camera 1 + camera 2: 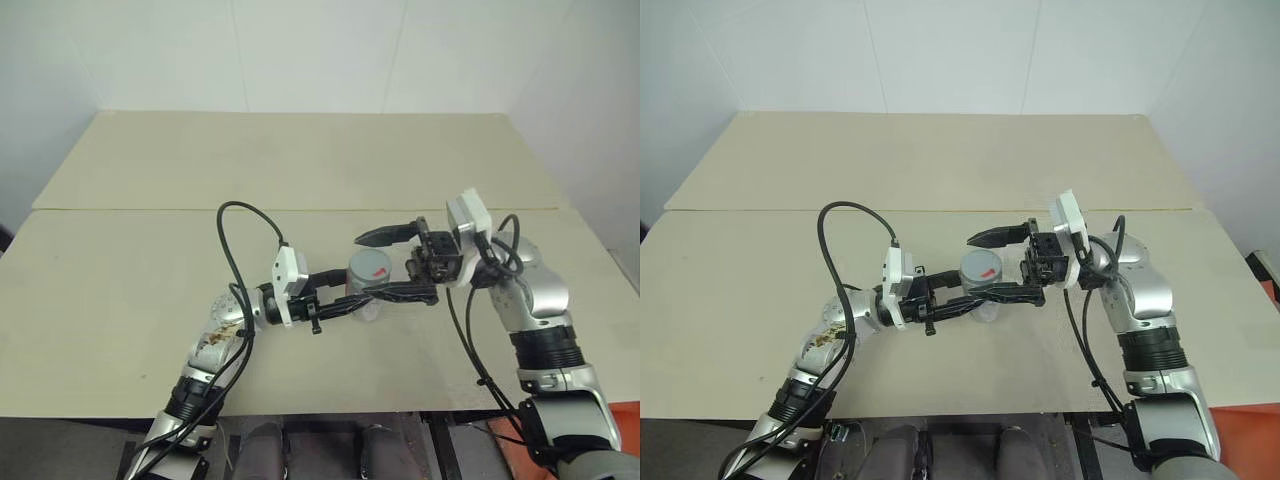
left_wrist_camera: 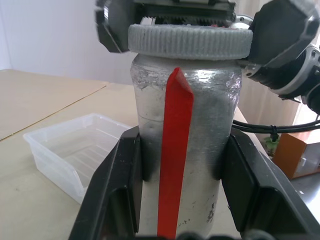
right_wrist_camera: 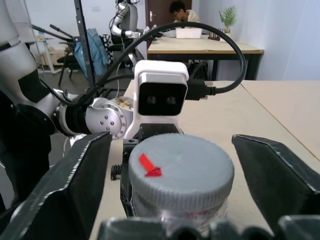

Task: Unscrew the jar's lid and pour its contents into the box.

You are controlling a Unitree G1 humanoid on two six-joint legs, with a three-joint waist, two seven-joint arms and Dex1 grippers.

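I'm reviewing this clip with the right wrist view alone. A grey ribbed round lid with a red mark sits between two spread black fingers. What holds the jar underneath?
Observer: The left gripper is shut on the silvery-grey cylindrical jar, one finger on each side of its body.
Operator: Is the box around?
Observer: Yes, the shallow clear plastic box sits on the beige table past the jar, looking empty.
Operator: Is the right gripper gripping?
Observer: No. In the head views the right gripper is open, its far finger clear of the lid.
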